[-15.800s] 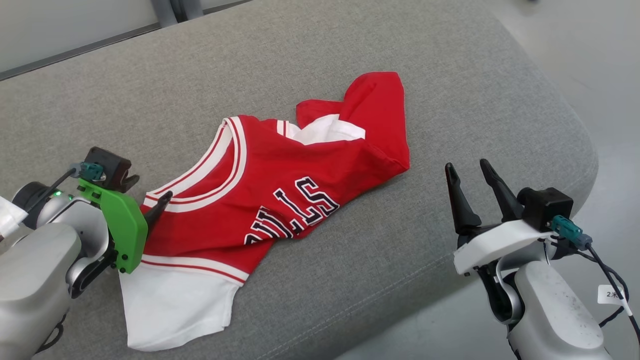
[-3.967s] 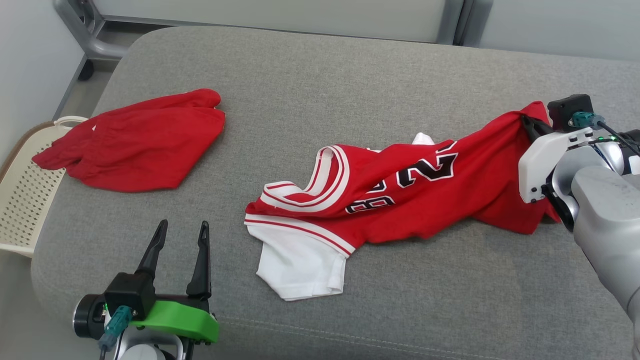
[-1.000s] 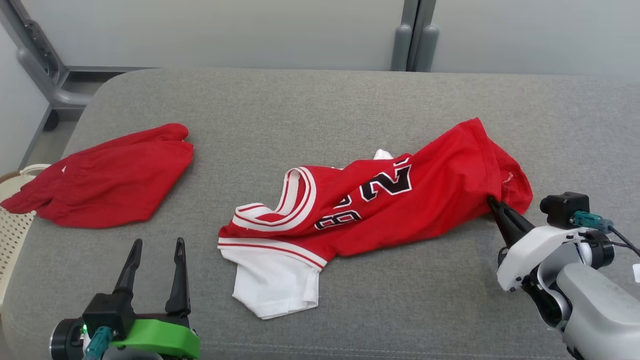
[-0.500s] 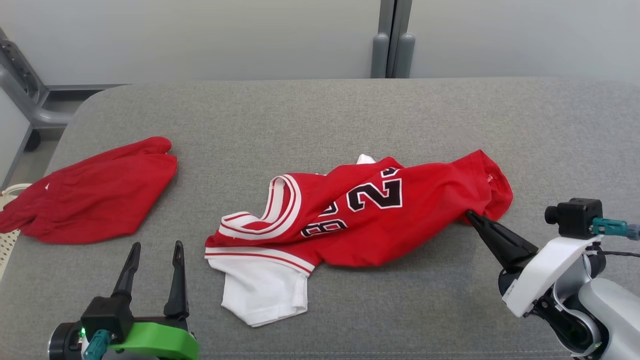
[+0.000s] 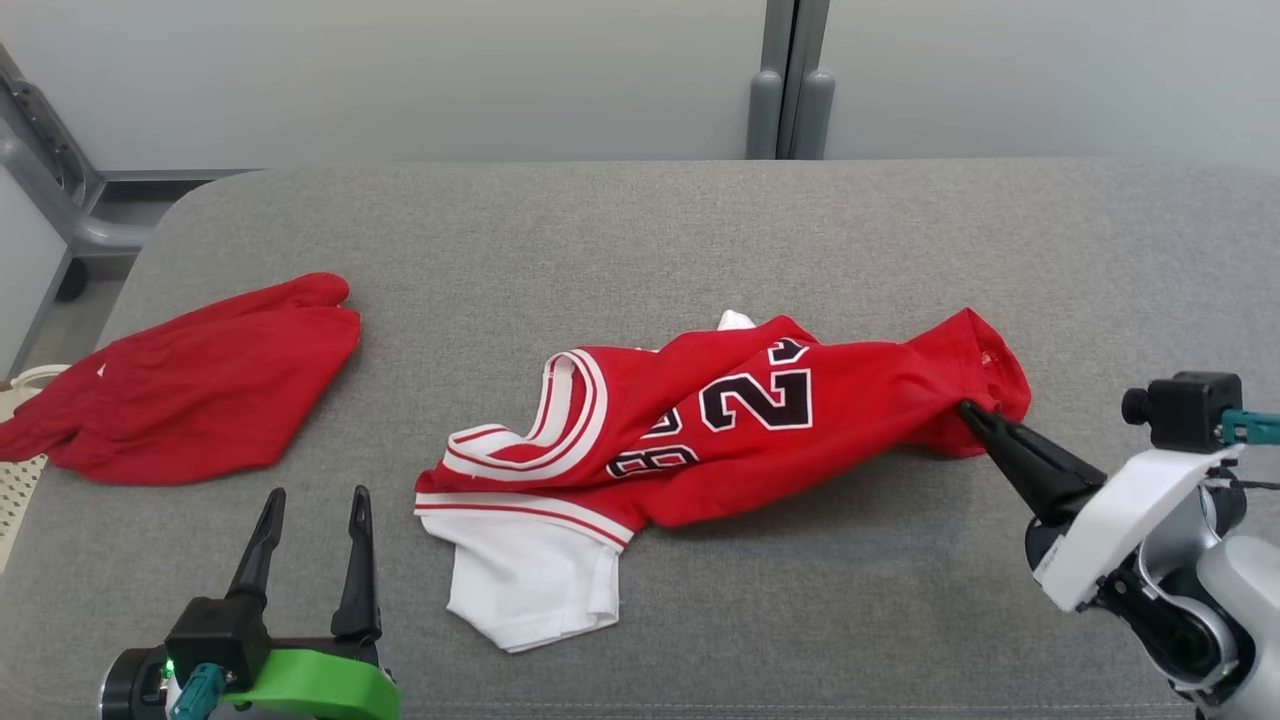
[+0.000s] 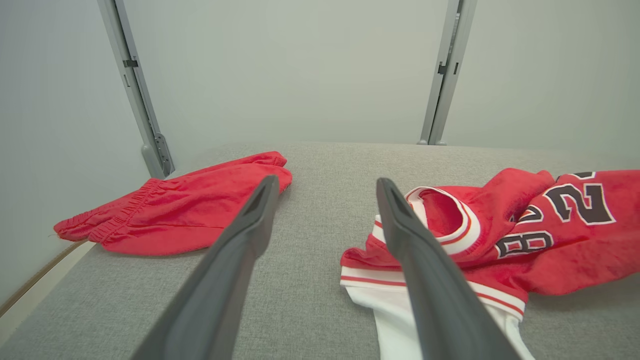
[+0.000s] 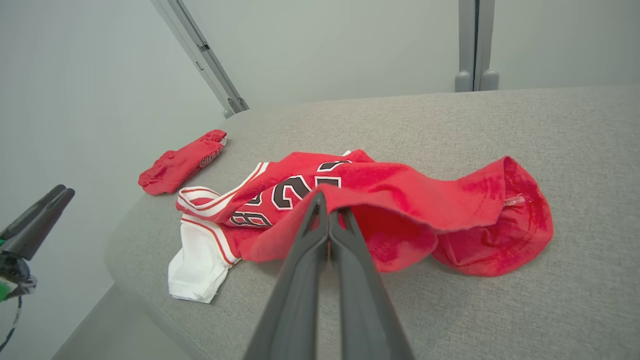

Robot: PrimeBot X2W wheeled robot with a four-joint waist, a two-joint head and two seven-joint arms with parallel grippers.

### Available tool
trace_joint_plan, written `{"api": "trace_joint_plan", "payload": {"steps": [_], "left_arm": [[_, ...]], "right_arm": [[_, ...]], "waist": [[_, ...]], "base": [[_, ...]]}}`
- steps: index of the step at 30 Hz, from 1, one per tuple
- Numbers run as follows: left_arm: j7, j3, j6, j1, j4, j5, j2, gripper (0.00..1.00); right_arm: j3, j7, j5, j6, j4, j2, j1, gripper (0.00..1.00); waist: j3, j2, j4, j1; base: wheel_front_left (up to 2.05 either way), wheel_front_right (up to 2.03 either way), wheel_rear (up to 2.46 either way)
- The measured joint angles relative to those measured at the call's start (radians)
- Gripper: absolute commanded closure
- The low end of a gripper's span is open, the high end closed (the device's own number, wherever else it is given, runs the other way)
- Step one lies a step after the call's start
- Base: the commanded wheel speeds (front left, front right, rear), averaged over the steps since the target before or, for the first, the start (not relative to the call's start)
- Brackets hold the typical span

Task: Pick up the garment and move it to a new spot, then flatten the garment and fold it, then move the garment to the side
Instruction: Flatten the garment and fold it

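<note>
The garment (image 5: 740, 430) is a red jersey with white trim, black numbers and a white sleeve, lying crumpled across the middle of the grey cushion (image 5: 640, 240). At its right end, my right gripper (image 5: 968, 410) is shut on a fold of the red fabric, which the right wrist view shows bunching over the closed tips (image 7: 325, 200). The garment (image 7: 400, 200) trails left from there. My left gripper (image 5: 310, 495) stands open near the front left, apart from the white sleeve, with nothing between its fingers (image 6: 250, 220). The jersey's collar (image 6: 440, 215) lies just right of them.
A second red garment (image 5: 190, 385) lies flat at the cushion's left end. A cream perforated basket (image 5: 15, 490) peeks in at the far left edge. Grey posts (image 5: 790, 90) stand behind the cushion against a pale wall. The cushion's front edge is close below both grippers.
Now shut on the garment's right end, my right gripper has lifted it a little. The head view has shifted. The left gripper has stayed open but has moved.
</note>
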Motion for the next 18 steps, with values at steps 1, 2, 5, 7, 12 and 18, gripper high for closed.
{"api": "trace_joint_plan", "payload": {"steps": [1,2,5,7,12,18], "left_arm": [[0.000,-0.002,0.000,0.000,0.000,0.000,0.000,0.00],[0.000,-0.002,-0.001,0.000,0.000,0.000,0.000,0.00],[0.000,-0.008,-0.001,-0.003,0.000,0.000,0.000,0.00],[0.000,-0.013,-0.001,-0.006,0.001,0.000,0.000,0.00],[0.000,-0.028,-0.001,-0.020,0.002,-0.003,0.000,0.00],[0.000,-0.050,0.000,-0.048,0.009,-0.008,0.001,0.00]], "right_arm": [[0.002,0.006,-0.024,0.000,0.018,0.006,-0.021,1.00],[0.001,0.012,-0.040,0.000,0.038,0.012,-0.044,1.00],[-0.001,0.015,-0.082,0.000,0.111,0.045,-0.119,1.00],[0.007,0.017,-0.095,0.000,0.165,0.071,-0.177,1.00],[0.063,0.012,-0.180,0.000,0.355,0.111,-0.331,1.00],[0.132,-0.018,-0.212,0.001,0.591,0.173,-0.491,1.00]], "waist": [[0.001,0.0000,0.002,0.0000],[0.003,0.0000,0.005,0.0000],[0.010,0.0000,0.015,0.0000],[0.016,0.0000,0.023,0.0000],[0.032,0.0000,0.048,0.0000],[0.059,0.0000,0.087,0.0000]], "base": [[0.00,0.00,0.00],[0.00,0.00,0.00],[0.00,0.00,0.00],[0.00,0.00,0.00],[0.00,0.00,0.00],[0.00,0.00,0.00]]}}
